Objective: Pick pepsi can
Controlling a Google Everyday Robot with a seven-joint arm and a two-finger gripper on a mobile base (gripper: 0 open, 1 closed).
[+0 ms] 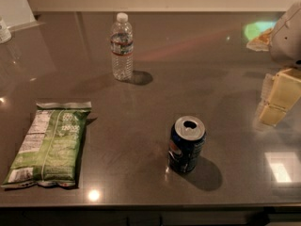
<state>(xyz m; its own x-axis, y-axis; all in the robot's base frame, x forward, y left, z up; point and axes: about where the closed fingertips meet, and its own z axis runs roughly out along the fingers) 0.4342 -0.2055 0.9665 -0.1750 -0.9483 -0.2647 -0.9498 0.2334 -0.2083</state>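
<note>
The pepsi can (pixel 186 145) is dark blue with a silver opened top and stands upright on the dark grey table (pixel 150 79), near its front edge, right of centre. My gripper (pixel 278 98) is at the right edge of the view, pale yellow, above the table and well to the right of the can and a little behind it. It holds nothing that I can see.
A clear plastic water bottle (pixel 122 47) stands upright at the back, left of centre. A green snack bag (pixel 49 144) lies flat at the front left. A white object (pixel 3 30) sits at the far left edge.
</note>
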